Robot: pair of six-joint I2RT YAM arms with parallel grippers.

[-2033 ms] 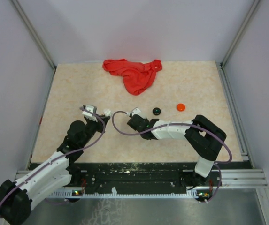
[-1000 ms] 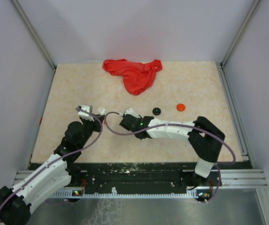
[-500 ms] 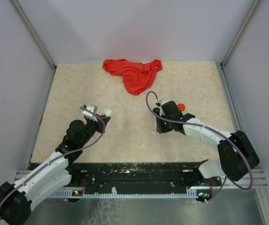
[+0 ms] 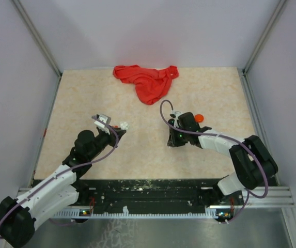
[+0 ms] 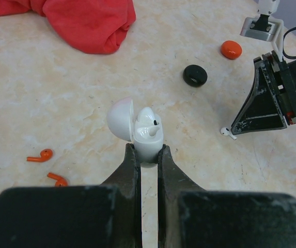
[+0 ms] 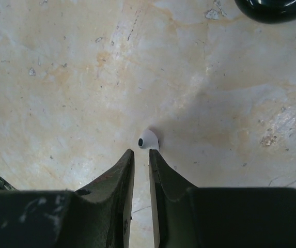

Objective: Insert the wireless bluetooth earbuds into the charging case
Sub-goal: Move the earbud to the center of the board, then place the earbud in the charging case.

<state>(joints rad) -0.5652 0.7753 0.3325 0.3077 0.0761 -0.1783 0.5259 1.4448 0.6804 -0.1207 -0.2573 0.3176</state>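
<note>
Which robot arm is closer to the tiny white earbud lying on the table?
Right. The right gripper is poised right at the white earbud; the left gripper is well away, holding the white case.

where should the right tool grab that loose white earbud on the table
By the thin stem, from straight above. The white earbud lies flat on the table, stem toward the right tool, rounded head away. The stem is the narrow, straight part; the smooth head would likely squirt out of a pinch.
</note>
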